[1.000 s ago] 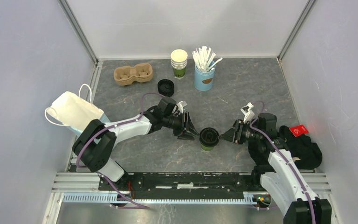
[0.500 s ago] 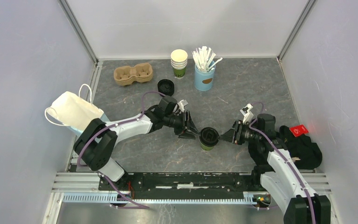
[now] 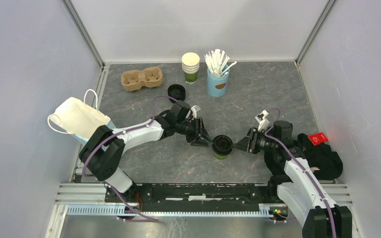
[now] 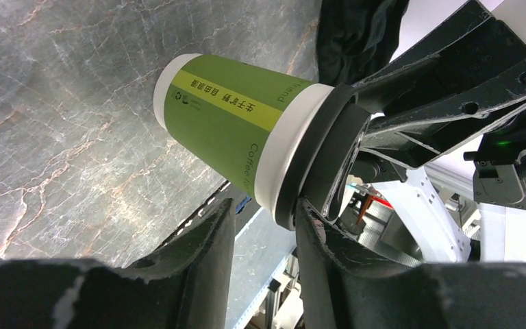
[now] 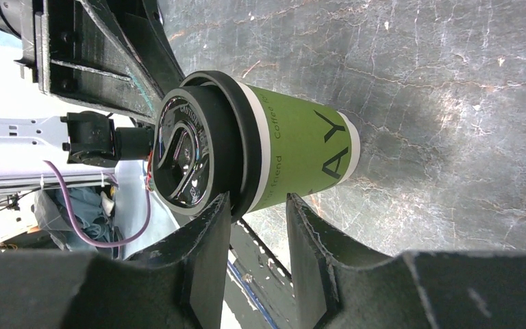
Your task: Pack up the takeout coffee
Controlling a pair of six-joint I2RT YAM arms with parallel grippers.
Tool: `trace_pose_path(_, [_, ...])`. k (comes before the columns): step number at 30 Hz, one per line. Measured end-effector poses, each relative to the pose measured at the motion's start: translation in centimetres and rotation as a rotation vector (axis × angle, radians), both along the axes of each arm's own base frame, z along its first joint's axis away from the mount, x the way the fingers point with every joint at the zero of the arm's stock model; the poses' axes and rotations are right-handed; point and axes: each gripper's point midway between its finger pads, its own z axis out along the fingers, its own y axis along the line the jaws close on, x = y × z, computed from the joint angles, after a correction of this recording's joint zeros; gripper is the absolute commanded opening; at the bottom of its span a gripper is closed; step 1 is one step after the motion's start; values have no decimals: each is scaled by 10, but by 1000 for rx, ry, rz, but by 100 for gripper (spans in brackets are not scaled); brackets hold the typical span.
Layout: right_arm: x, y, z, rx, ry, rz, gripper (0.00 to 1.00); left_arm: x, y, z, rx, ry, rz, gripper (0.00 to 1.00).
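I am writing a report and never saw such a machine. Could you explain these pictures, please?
This is a two-armed robot at a grey table. One picture comes from a camera overhead; two come from cameras on the wrists, looking along the fingers. The left gripper and the right gripper meet at an upright green coffee cup with a black lid. Each straddles the lid's rim; whether they pinch it is unclear. Also there: a white paper bag, a cardboard cup tray, a loose black lid, a stack of cups, a blue pot of white sticks, a black cloth.
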Motion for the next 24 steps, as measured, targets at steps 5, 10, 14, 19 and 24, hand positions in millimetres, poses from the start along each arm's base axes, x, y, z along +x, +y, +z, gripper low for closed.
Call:
trace_pose_path(5, [1,0,-3,-3,18,-4,41,3,-1,0,46,-16,-10,41])
trace_pose_path(10, [2,-1,-9,-16,72,-13,42,3,0,-2,75,-34,-24,41])
trace_pose_path(14, [3,-2,-12,-43,100,7,42,2,0,-6,83,-38,-33,40])
trace_pose_path(19, [3,-3,-13,-58,96,23,42,2,1,-15,78,-53,-45,39])
trace_pose_path(24, [3,-2,-19,-44,116,32,42,0,0,-25,61,-34,-63,37])
